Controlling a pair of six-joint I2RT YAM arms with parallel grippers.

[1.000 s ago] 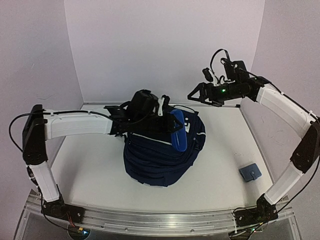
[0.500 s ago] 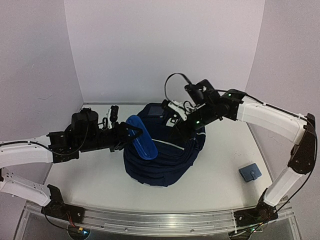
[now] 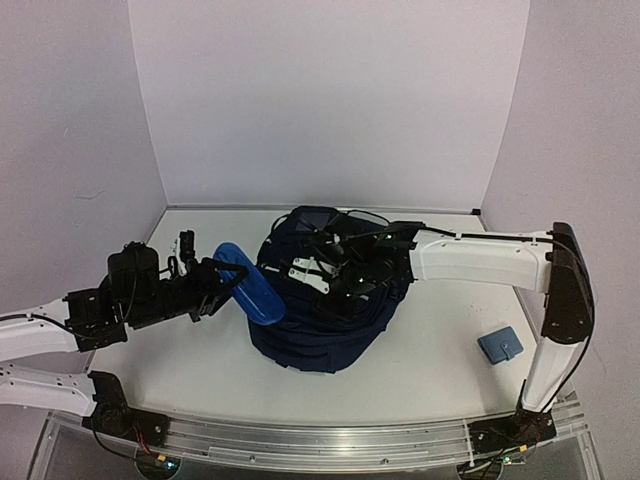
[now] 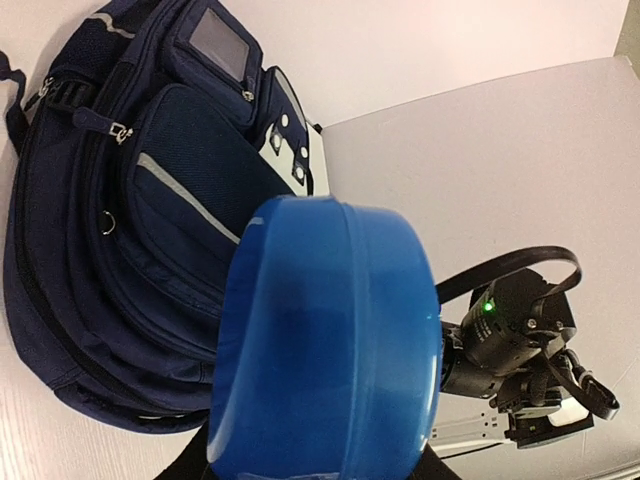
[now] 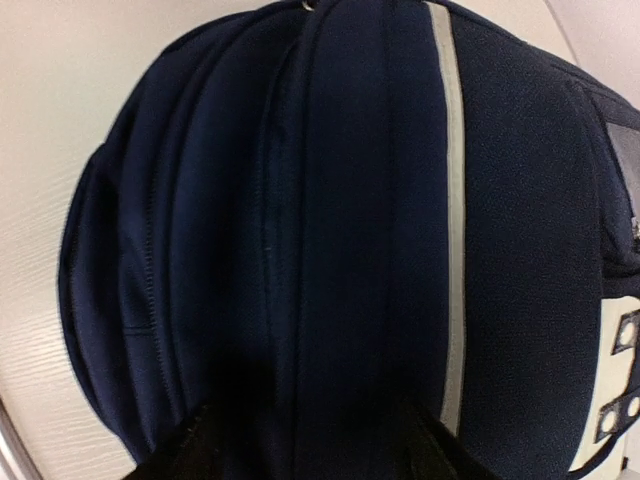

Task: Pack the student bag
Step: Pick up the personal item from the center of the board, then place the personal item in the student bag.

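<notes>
Right gripper (image 3: 325,272) has dropped onto the student bag (image 3: 320,335) mid-table, fingers (image 5: 190,445) astride its top seam, whether pinching I cannot tell, while the left gripper (image 3: 218,283), pulled back to the bag's 9 o'clock, pinches the blue oval box (image 3: 250,297) lying 11-to-5 o'clock

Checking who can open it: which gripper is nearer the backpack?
Right. The right gripper is over the top of the backpack; the left gripper is beside it, holding a blue case.
</notes>
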